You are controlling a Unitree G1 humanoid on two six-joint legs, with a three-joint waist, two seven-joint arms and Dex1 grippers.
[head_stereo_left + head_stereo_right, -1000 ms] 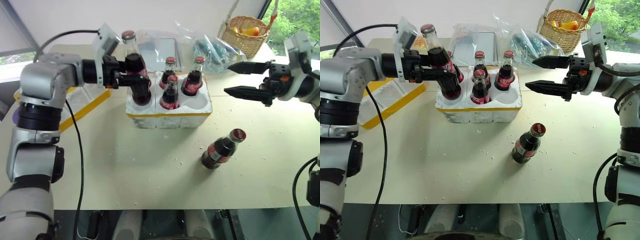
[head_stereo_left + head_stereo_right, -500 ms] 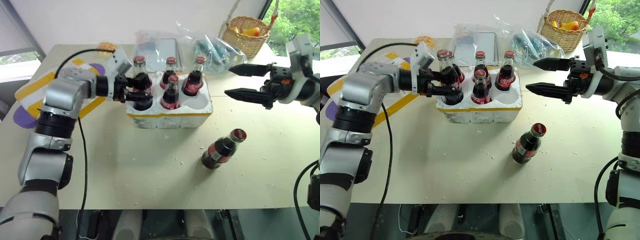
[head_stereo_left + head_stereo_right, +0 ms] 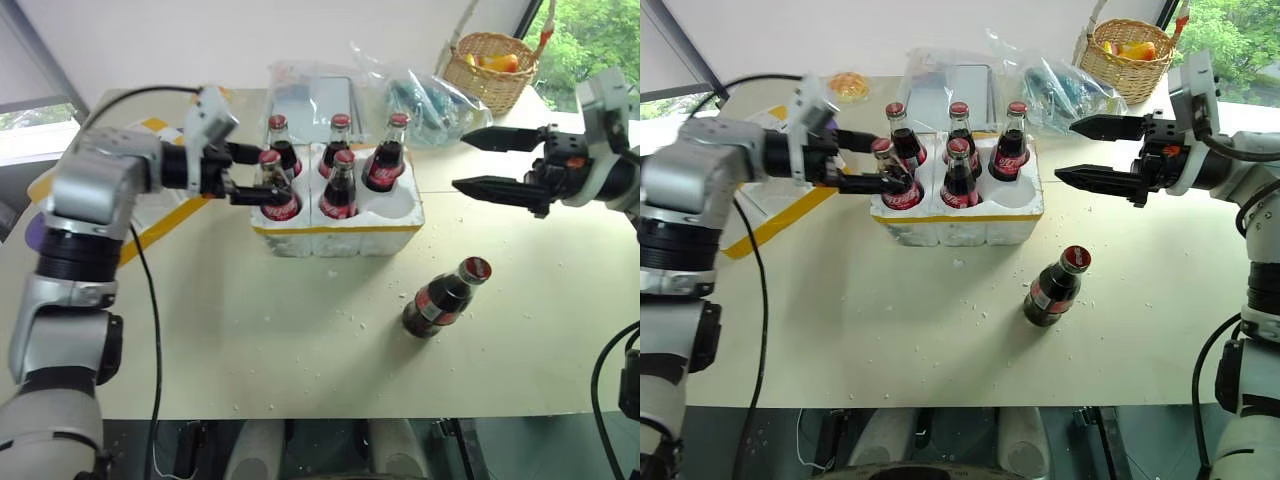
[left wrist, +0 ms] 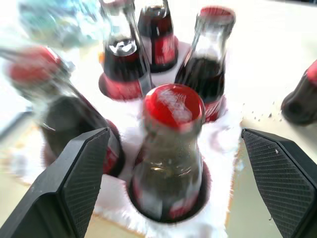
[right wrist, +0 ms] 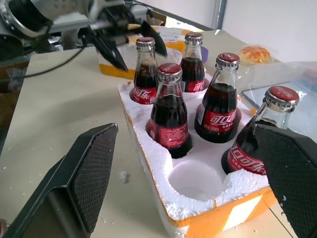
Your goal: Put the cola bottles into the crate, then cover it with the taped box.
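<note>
The left hand (image 3: 252, 175) sits left of centre in the head view, fingers spread wide on either side of the front-left cola bottle (image 3: 270, 186), which stands in its well in the crate (image 3: 338, 222). From the left wrist view there's daylight between both black fingers (image 4: 81, 173) and the glass, so it's not gripping anything. The right hand (image 3: 482, 160) hangs over at the right edge, also wide open and empty, pointing in toward the crate from well apart.

The crate is a white foam block with a thin yellow tape band, upper middle of the frame. Five bottles stand in it: three in the back row, two in front. The front-right well (image 5: 194, 179) is the open one, easy to see in the right wrist view. The sixth bottle (image 3: 442, 297) stands upright on the bench (image 3: 300, 340), lower right of the crate, cap pointing up.

The taped box (image 3: 165, 205) is mostly hidden behind the left arm; only bits of white foam and a yellow tape band poke out at the left. The left wrist view is smeared, so the back bottles there are hard to read.

The bench is pale beige with little white foam crumbs scattered about. Behind the crate are crinkly clear plastic bags (image 3: 420, 95), and a wicker basket (image 3: 495, 65) with something yellow inside sits upper right, by a window with greenery outside.
</note>
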